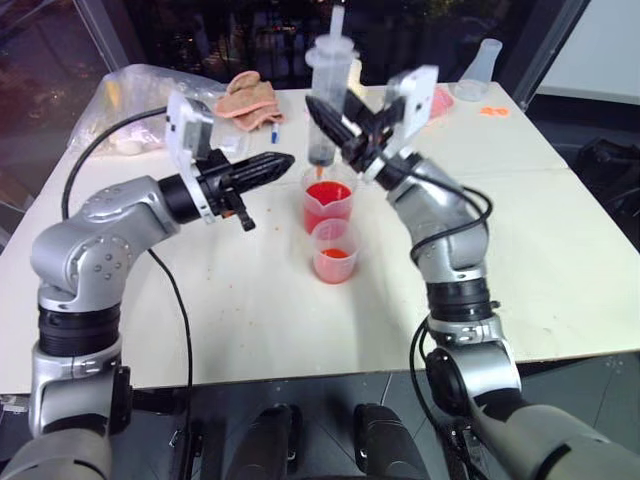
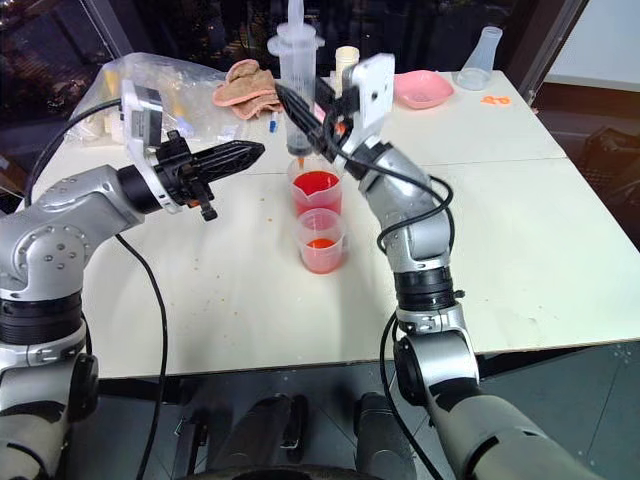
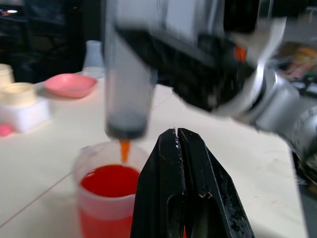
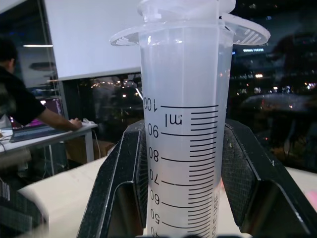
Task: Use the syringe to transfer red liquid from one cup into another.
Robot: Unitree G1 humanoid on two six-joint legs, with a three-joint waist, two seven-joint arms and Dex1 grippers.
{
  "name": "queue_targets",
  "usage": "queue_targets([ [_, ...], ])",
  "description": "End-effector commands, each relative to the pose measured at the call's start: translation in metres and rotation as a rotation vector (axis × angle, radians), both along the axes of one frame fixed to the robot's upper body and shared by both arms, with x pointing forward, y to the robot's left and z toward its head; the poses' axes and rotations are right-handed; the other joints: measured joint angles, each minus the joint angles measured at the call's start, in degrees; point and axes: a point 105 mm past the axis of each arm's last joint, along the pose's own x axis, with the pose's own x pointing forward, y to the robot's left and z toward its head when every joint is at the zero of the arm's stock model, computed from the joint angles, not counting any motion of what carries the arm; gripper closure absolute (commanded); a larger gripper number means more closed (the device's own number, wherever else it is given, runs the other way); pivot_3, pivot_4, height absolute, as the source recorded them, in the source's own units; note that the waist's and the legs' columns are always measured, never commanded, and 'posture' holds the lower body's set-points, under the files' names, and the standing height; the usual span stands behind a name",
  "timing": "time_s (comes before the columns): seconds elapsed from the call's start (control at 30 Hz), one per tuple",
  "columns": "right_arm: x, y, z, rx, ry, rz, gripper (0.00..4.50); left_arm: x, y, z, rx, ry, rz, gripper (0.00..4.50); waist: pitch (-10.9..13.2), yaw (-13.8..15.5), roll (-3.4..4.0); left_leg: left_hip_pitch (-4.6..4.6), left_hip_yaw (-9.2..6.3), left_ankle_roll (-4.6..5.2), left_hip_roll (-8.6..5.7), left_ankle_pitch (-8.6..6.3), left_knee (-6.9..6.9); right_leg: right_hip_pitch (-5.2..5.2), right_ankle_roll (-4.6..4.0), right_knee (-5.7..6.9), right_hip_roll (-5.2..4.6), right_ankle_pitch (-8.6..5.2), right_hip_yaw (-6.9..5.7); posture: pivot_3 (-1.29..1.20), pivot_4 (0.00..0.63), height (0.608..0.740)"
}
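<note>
Two cups mid-table: spouted beaker [image 1: 327,205], plain cup [image 1: 334,250] nearer. One syringe [image 1: 328,100] upright above the beaker, pinched by right gripper [image 1: 340,135]. Left gripper [image 1: 262,166] pressed together beside. Pink dish [image 2: 423,88], cloth [image 1: 250,96] behind.

Silver arms [image 1: 95,250]; black cables [image 1: 178,320]

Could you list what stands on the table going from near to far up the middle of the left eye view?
Small cup → spouted beaker, with the syringe held upright above it in the right claw → pink cloth near the far edge.
</note>
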Motion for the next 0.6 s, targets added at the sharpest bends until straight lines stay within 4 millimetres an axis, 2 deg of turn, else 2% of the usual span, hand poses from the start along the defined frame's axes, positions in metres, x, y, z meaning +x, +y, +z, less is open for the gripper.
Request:
queue_targets([
  [0.03, 0.001, 0.007, 0.003, 0.015, -0.069, -0.007, 3.07, 0.004, 0.003, 0.011, 0.025, -0.061, 0.034, 4.5, 0.0, -0.1, 0.0, 0.0, 0.0, -0.03, 0.0, 0.02, -0.01, -0.02, 0.0, 0.0, 0.0, 0.0, 0.0, 0.0, 0.15, 0.74],
  [0.43, 0.01, 0.011, -0.014, 0.003, -0.053, -0.023, 3.07, 0.01, 0.005, 0.013, 0.009, -0.027, 0.036, 4.5, 0.0, -0.1, 0.0, 0.0, -0.04, -0.1, 0.01, 0.06, -0.07, -0.08, 0.0, 0.08, 0.01, 0.0, 0.0, 0.0, 0.15, 0.74],
  [0.6, 0.014, 0.008, -0.024, -0.015, -0.027, -0.035, 3.07, 0.012, 0.004, 0.015, 0.004, -0.03, 0.038, 3.21, 0.0, -0.1, 0.0, 0.0, -0.04, -0.11, 0.01, 0.06, -0.07, -0.08, 0.0, 0.1, 0.01, 0.0, 0.0, 0.0, 0.15, 0.74],
])
